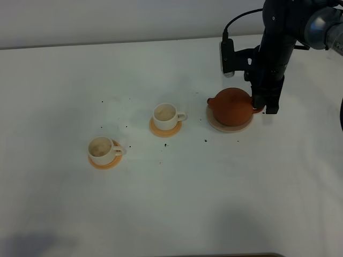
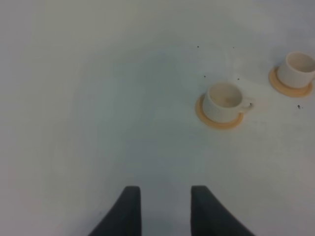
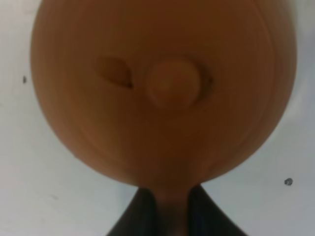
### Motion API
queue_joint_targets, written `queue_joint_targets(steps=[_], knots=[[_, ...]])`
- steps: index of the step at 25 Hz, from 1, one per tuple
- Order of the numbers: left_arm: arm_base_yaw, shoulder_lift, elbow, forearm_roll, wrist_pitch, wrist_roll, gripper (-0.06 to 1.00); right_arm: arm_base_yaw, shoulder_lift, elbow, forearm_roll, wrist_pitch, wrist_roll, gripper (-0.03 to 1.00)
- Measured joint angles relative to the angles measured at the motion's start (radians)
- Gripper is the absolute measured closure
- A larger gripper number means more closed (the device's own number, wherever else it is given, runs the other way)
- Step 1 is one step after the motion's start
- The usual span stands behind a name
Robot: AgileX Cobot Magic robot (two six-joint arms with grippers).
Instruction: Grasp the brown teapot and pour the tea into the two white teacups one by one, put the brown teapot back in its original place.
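The brown teapot (image 1: 231, 106) sits on the round beige coaster (image 1: 229, 126) at the right of the table, spout pointing left. My right gripper (image 1: 266, 105) reaches down at its right side. In the right wrist view the teapot (image 3: 162, 88) fills the frame, and the fingers (image 3: 142, 216) are closed on its handle (image 3: 171, 209). Two white teacups stand on orange coasters, one in the middle (image 1: 165, 114) and one further left and nearer (image 1: 102, 150). My left gripper (image 2: 165, 211) is open and empty above bare table, with both cups (image 2: 224, 101) (image 2: 298, 69) ahead of it.
The white table (image 1: 214, 203) carries small dark specks around the cups and the teapot. A black camera unit (image 1: 227, 56) hangs off the right arm behind the teapot. The left arm does not show in the exterior high view.
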Motion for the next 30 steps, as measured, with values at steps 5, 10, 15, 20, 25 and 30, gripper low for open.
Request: queue_joint_targets(steps=[5, 10, 15, 20, 25, 30], knots=[[0.0, 0.0, 0.0, 0.0, 0.0, 0.0, 0.69, 0.0, 0.001, 0.0, -0.004, 0.001, 0.001, 0.7], [0.0, 0.0, 0.0, 0.0, 0.0, 0.0, 0.69, 0.009, -0.001, 0.0, -0.044, 0.018, 0.015, 0.61], [0.0, 0.0, 0.0, 0.0, 0.0, 0.0, 0.69, 0.031, -0.02, 0.0, -0.125, 0.026, 0.023, 0.61], [0.0, 0.0, 0.0, 0.0, 0.0, 0.0, 0.69, 0.078, -0.027, -0.016, -0.187, 0.018, 0.023, 0.62], [0.0, 0.0, 0.0, 0.0, 0.0, 0.0, 0.69, 0.089, -0.027, -0.024, -0.19, -0.005, 0.023, 0.63], [0.0, 0.0, 0.0, 0.0, 0.0, 0.0, 0.69, 0.089, -0.027, -0.024, -0.193, -0.005, 0.023, 0.63]])
